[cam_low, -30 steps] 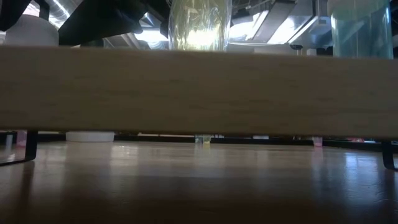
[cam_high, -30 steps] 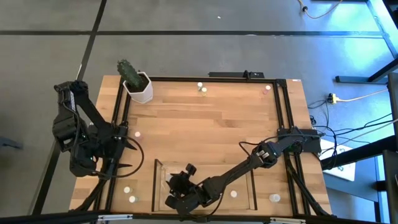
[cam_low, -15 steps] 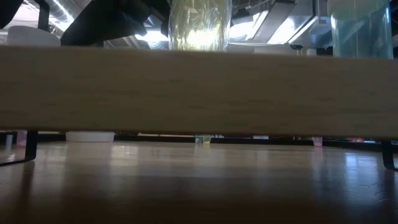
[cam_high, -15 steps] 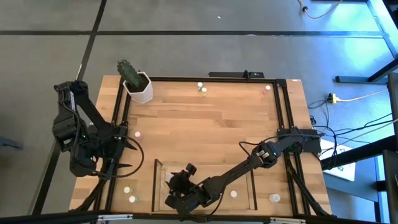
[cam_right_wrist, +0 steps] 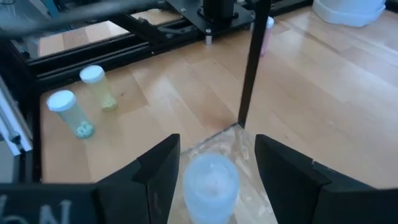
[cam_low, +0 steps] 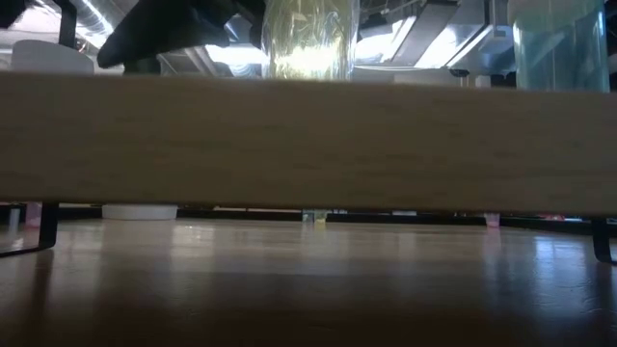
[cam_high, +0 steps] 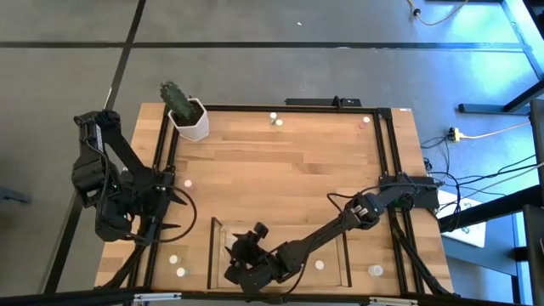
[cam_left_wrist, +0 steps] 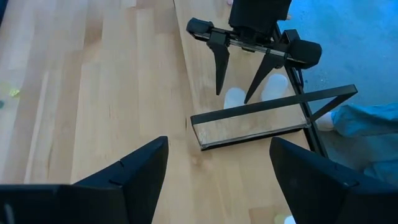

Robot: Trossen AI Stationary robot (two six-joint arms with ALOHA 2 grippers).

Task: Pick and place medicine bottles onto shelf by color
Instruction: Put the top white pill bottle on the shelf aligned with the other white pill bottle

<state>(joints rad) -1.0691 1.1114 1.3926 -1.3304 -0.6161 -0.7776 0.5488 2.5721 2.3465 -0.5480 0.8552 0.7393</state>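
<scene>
High view: right gripper reaches into the shelf at the near table edge, over its left end; whether its jaws hold anything cannot be told from here. One bottle stands on the shelf floor to the right of the arm. Left gripper waits at the left side of the table, fingers spread, holding nothing. Two bottles lie on the wood left of the shelf, a pinkish bottle near the left frame rail, a far bottle at the far edge, a corner bottle at the far right, one more bottle at the near right. Cactus pot sits at the far left corner.

Low view: shelf's wood floor edge fills the middle; a clear yellowish bottle and a bluish bottle stand on it. Dark arm part at upper left, gripper state not visible.

Left wrist view: left fingers wide apart, empty. Right gripper farther off, jaws parted over a pale cap at the shelf wall.

Right wrist view: right fingers stand open either side of a pale-capped bottle, not closed on it, just inside the shelf's corner post. Two capped bottles lie outside on the wood.
</scene>
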